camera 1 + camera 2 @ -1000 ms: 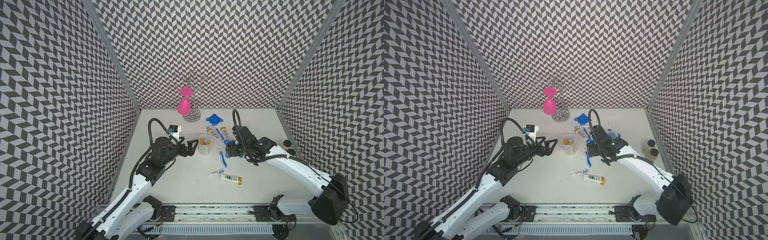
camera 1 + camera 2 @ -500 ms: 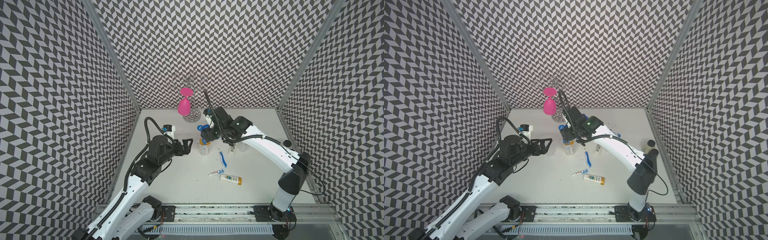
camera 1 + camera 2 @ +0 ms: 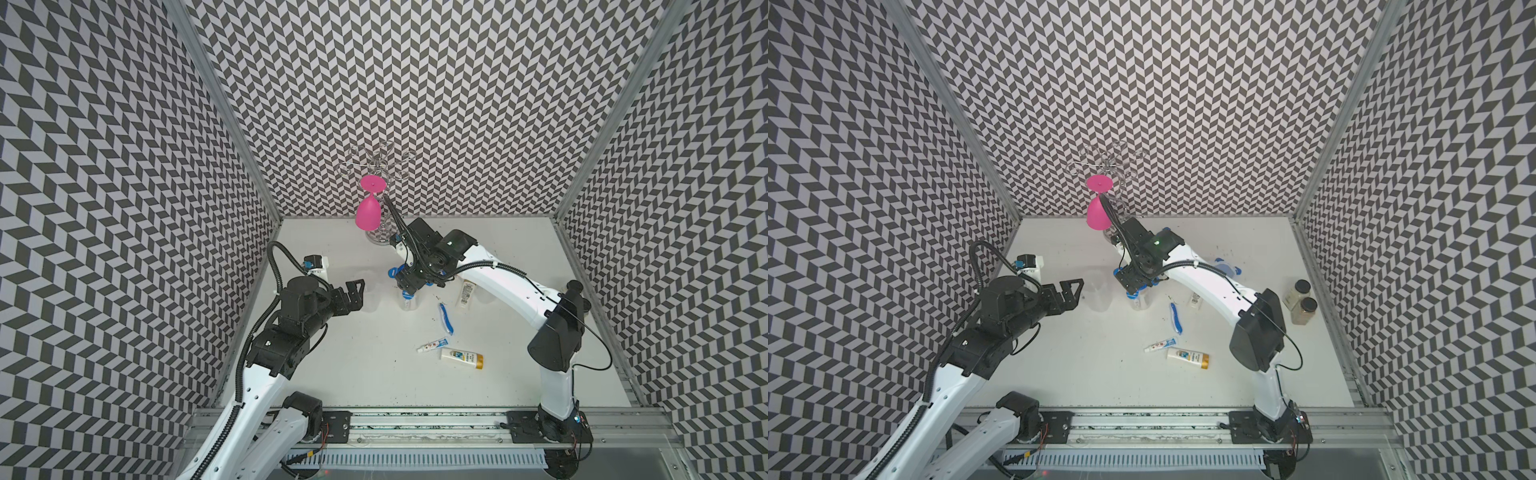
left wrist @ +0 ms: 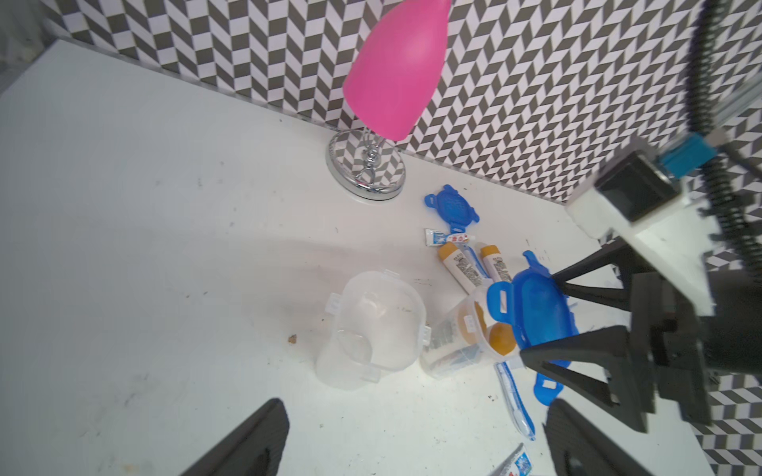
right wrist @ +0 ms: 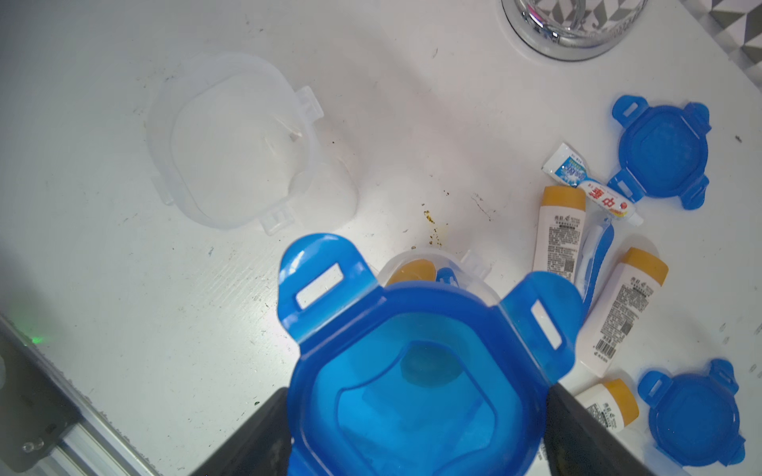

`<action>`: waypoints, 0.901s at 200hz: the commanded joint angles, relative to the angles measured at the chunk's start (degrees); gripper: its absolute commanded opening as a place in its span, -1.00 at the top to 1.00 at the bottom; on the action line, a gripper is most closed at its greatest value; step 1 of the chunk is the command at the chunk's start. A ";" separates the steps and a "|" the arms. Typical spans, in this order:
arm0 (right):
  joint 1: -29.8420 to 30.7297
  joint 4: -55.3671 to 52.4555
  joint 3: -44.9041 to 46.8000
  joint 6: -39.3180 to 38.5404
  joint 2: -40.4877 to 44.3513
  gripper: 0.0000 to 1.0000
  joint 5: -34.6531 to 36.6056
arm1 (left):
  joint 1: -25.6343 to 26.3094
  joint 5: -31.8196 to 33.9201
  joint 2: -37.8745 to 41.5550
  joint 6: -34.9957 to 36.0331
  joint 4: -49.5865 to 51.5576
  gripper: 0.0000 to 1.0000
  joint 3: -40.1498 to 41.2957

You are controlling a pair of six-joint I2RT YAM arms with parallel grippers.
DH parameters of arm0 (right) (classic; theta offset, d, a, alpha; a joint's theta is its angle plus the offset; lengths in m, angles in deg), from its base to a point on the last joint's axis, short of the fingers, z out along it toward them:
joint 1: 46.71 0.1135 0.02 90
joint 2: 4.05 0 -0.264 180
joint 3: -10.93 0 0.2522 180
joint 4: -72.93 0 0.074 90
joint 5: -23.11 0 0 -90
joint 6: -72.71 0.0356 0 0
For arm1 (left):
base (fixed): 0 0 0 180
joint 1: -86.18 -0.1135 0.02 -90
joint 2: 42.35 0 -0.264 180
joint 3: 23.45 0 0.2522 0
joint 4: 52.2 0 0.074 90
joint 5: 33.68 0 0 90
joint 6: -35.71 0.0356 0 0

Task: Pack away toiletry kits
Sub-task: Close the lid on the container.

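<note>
Both top views look steeply down from high above the front edge of the bench (image 3: 365, 374), facing its back edge and taking in the whole surface. The left wrist camera looks slantwise across the bench toward the back edge. The right wrist camera hangs close over a blue lid (image 5: 412, 371). Both wrist views share that lid, an empty jar (image 4: 375, 325) and the wire rack's base (image 4: 365, 169).

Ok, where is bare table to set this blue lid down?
Bare: back-left, from the wall to the wire rack base and empty jar; also the front strip between the lying bottle and rail. Crowded: behind the filled jar, with bottles, toothpaste, lids.
</note>
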 commanded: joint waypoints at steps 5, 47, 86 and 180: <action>-0.47 1.54 -1.51 -3.61 -1.84 -0.32 -0.80 | -2.67 -1.93 -0.54 3.00 2.32 -0.99 -1.62; -0.65 1.73 -1.20 -4.38 -3.68 -0.31 0.57 | -2.69 -4.94 -2.21 1.71 -0.07 -0.98 -1.41; -0.84 2.13 -1.21 -4.79 -4.89 -0.32 1.33 | -2.71 -4.11 -4.39 4.50 -0.78 -0.98 -3.24; -0.91 3.16 -0.63 -4.95 -5.34 -0.75 1.15 | -2.30 -7.12 -7.11 4.55 -2.80 -0.97 -4.21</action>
